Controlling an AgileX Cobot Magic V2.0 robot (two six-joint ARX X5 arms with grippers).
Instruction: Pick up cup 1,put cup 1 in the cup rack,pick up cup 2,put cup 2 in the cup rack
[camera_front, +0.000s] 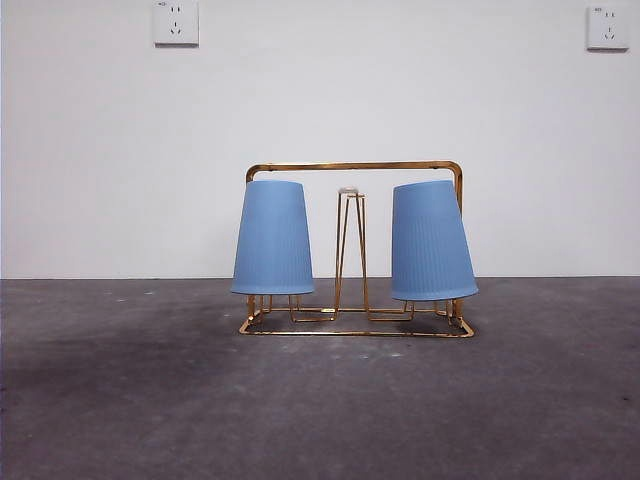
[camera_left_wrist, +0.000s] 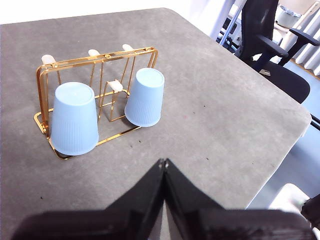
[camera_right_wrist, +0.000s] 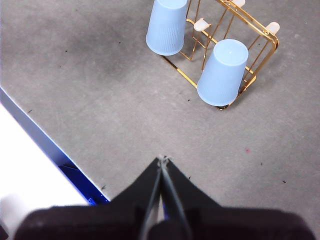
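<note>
Two blue cups are being carried upside down on the cup rack (camera_front: 356, 250), cup 1 (camera_front: 273, 238) at one end and cup 2 (camera_front: 432, 241) at the other, each over an upright loop peg, with a bare peg standing between them. Both placements are being judged as done, so the step in hand is being read as holding clear of the rack. It is being done well if both arms are being kept well apart from the cups, since cup 2 is being seen to lean a little outward and could be knocked off by a careless pass.

Neither arm is being shown in the front view. From the wrist views the left hand (camera_left_wrist: 163, 162) and the right hand (camera_right_wrist: 162, 160) are each being seen with jaws pressed together and nothing between them, raised above bare tabletop (camera_front: 120, 400) away from the rack.

Level detail is being given only by the front view: the lean of cup 2 and the cup rims hanging just above the wire base. Cream-tipped pegs along the rack's far side and the cups' closed bottoms are being revealed only by the wrist views.
</note>
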